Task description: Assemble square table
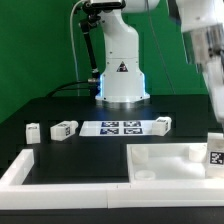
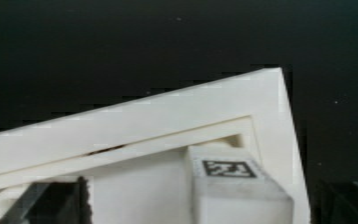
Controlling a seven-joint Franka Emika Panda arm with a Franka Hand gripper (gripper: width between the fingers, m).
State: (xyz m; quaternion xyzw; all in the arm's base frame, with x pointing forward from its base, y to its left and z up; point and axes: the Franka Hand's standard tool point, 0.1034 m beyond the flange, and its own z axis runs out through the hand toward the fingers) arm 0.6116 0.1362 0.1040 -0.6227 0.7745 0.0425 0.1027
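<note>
The square table's white top [image 1: 170, 160] lies at the front of the exterior view's right, tray side up. A tagged white part [image 1: 214, 152] stands up at its right end; I cannot tell whether it is a leg or the top's wall. Three short white legs [image 1: 33, 131] [image 1: 63, 128] [image 1: 160, 123] lie further back. My gripper [image 1: 213, 110] hangs just above that right end. In the wrist view a corner of the top [image 2: 158, 130] fills the frame with a tag. My gripper [image 2: 194, 215] is open, with dark fingers [image 2: 51, 205] wide apart on either side of the tagged part.
The marker board [image 1: 118, 127] lies flat among the legs at the back. Long white border rails [image 1: 60, 172] form an L at the front of the exterior view's left, beside the top. The robot base [image 1: 122, 75] stands at the back, in front of a green curtain.
</note>
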